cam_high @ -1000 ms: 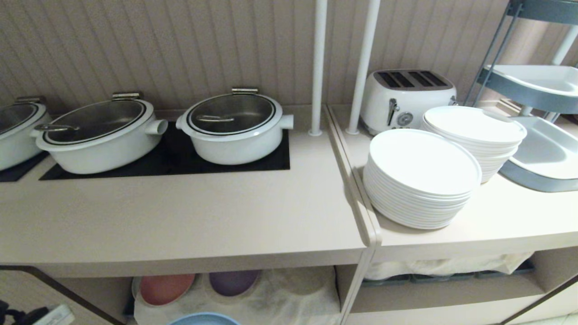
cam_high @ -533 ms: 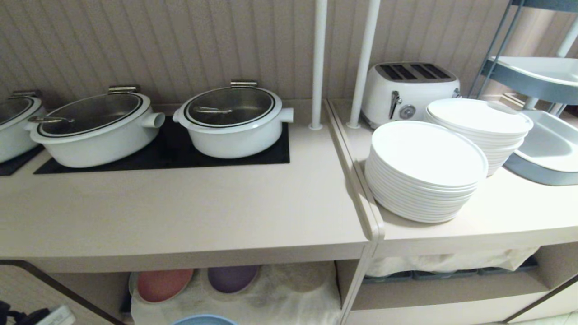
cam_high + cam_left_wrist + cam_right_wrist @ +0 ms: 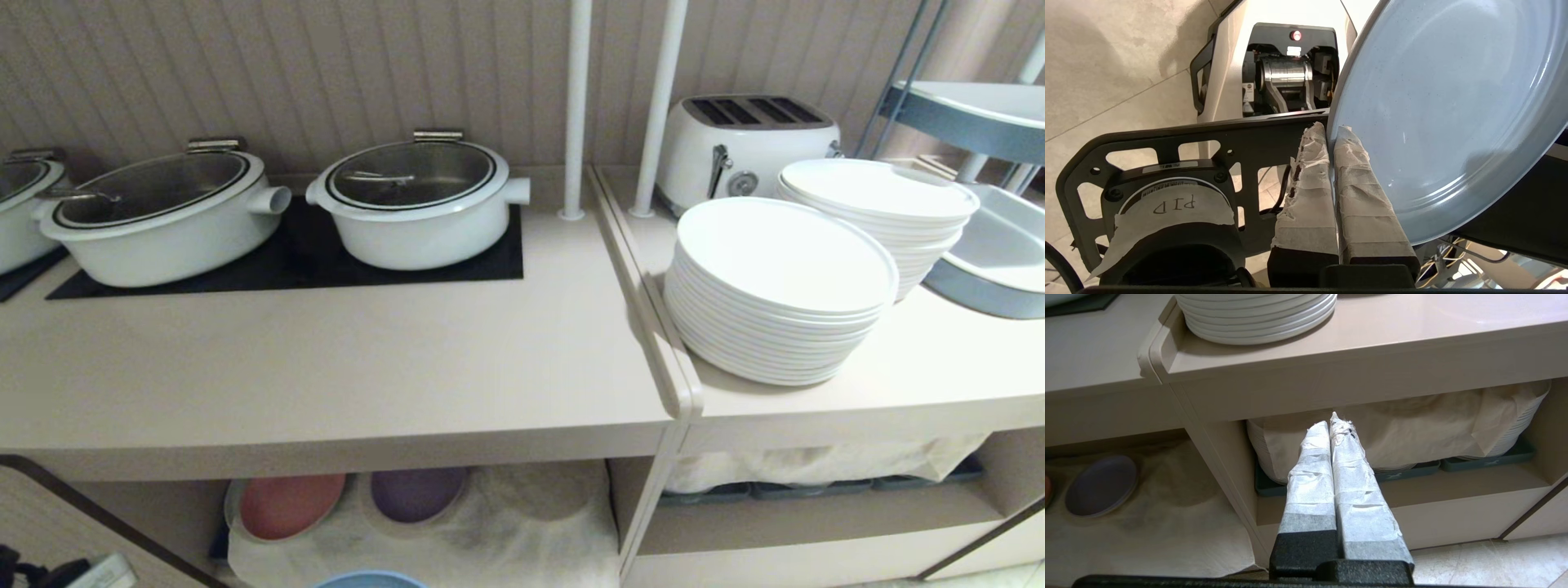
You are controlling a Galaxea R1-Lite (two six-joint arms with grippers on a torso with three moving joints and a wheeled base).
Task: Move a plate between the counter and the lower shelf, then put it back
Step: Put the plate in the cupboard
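On the counter [image 3: 326, 367], three lidded pots [image 3: 420, 204] sit at its rear. Right of the counter stand stacked plates [image 3: 775, 294], a toaster [image 3: 747, 139] behind them. Below the counter, the lower shelf [image 3: 506, 531] holds two plates [image 3: 416, 494].

Only a sliver of the blue plate [image 3: 369, 579] shows at the head view's bottom edge; the worktop [image 3: 326, 367] probably hides more plates behind the pink plate [image 3: 286, 505].
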